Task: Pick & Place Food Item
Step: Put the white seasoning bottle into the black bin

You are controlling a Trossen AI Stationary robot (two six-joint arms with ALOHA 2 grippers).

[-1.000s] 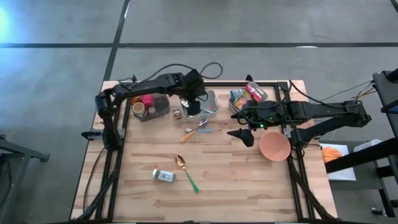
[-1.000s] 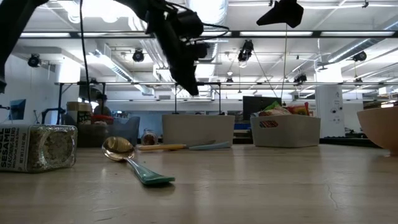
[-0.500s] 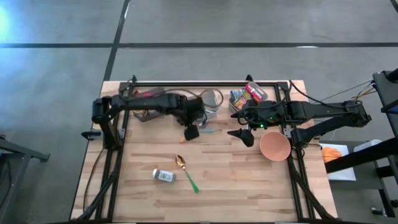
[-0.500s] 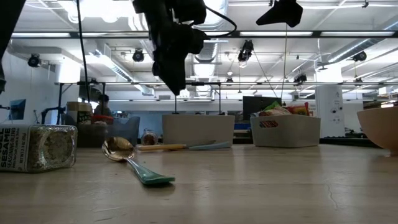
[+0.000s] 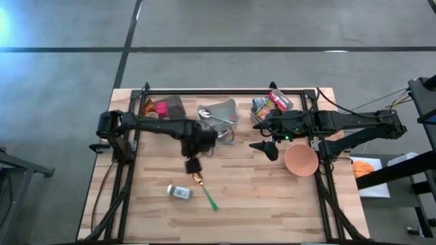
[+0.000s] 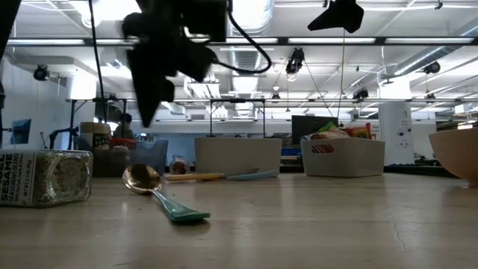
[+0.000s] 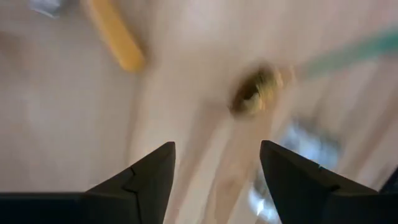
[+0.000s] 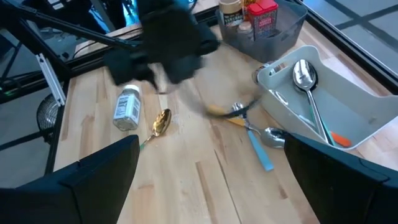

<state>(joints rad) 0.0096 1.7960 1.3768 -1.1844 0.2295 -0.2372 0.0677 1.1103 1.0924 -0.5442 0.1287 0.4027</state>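
Note:
The sesame seasoning jar (image 5: 180,192) lies on its side near the table's front left, also seen in the low view (image 6: 45,177) and the right wrist view (image 8: 127,107). A gold spoon with a green handle (image 5: 203,188) lies just right of it. My left gripper (image 5: 193,165) hangs open above the spoon's bowl (image 7: 255,93), pointing steeply down, with nothing between its fingers (image 7: 216,146). My right gripper (image 5: 268,146) waits open, raised over the table's right half (image 8: 211,142).
A grey tray (image 5: 221,112) with utensils, a bin (image 5: 163,107) at the far left and a bin of snack packs (image 5: 271,104) line the far edge. A yellow-handled and a blue-handled utensil (image 8: 249,124) lie before the tray. A pink bowl (image 5: 300,160) stands at the right.
My left gripper has swung from over the grey tray toward the table's near edge, sinking a little and tipping over to point more steeply down. It now hangs over the gold spoon's bowl. Its fingers have stayed apart.

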